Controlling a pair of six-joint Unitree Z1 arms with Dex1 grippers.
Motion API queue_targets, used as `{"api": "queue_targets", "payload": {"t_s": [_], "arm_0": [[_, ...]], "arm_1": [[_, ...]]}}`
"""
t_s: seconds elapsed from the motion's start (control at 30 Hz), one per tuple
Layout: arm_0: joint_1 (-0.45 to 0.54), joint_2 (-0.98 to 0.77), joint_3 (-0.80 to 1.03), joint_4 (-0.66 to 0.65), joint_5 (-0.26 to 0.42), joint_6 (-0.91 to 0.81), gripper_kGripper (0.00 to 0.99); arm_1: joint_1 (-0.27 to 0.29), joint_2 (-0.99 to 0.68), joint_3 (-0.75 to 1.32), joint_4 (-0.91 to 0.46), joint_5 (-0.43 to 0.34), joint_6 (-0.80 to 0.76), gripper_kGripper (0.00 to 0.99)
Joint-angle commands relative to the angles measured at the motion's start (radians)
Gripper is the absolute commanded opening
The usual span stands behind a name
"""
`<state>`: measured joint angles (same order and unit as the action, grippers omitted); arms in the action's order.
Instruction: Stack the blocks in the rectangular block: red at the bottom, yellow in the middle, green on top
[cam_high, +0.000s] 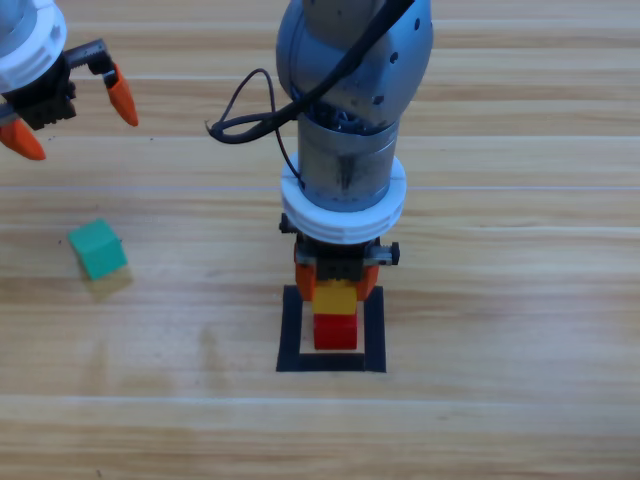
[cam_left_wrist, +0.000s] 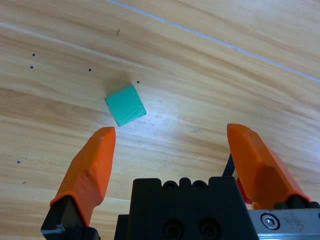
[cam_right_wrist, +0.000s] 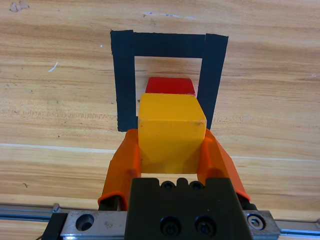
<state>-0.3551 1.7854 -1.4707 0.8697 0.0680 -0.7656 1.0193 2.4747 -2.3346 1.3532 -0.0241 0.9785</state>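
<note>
From above, the right arm comes down the middle of the wooden bench (cam_high: 520, 420), and its right hand (cam_high: 337, 283) is clamped on the yellow cube (cam_high: 335, 298), one orange jaw on each side. The yellow cube sits over the far part of the black tape square (cam_high: 291, 335). The red cube (cam_high: 335, 331) lies inside that square, just in front of and below the yellow one; whether the two touch cannot be told from here. The green cube (cam_high: 98, 249) lies alone on the bench, well apart to the left of the square, turned a little askew. The left hand (cam_high: 70, 115) hangs at the upper left corner with its jaws spread wide and nothing between them.

Looking along the left hand (cam_left_wrist: 172, 150), both orange jaws stand far apart, and the green cube (cam_left_wrist: 125, 105) rests on the wood (cam_left_wrist: 225, 90) beyond them, nearer the left jaw, clear of both.

Looking along the right hand (cam_right_wrist: 170, 155), the jaws press the two sides of the yellow cube (cam_right_wrist: 171, 130). Beyond it the red cube (cam_right_wrist: 170, 86) shows only its top edge, inside the tape square (cam_right_wrist: 122, 80), with the yellow cube in front covering the rest of it.
</note>
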Motion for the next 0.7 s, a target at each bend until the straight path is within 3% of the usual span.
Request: {"api": "queue_targets", "payload": {"t_s": [0.03, 0.7], "arm_0": [[-0.024, 0.043, 0.023, 0.008, 0.010, -0.006, 0.948], [-0.027, 0.046, 0.020, 0.006, 0.010, -0.006, 0.948]], "arm_1": [[-0.027, 0.086, -0.008, 0.015, 0.006, -0.011, 0.000], [-0.028, 0.096, -0.011, 0.015, 0.006, -0.021, 0.000]]}}
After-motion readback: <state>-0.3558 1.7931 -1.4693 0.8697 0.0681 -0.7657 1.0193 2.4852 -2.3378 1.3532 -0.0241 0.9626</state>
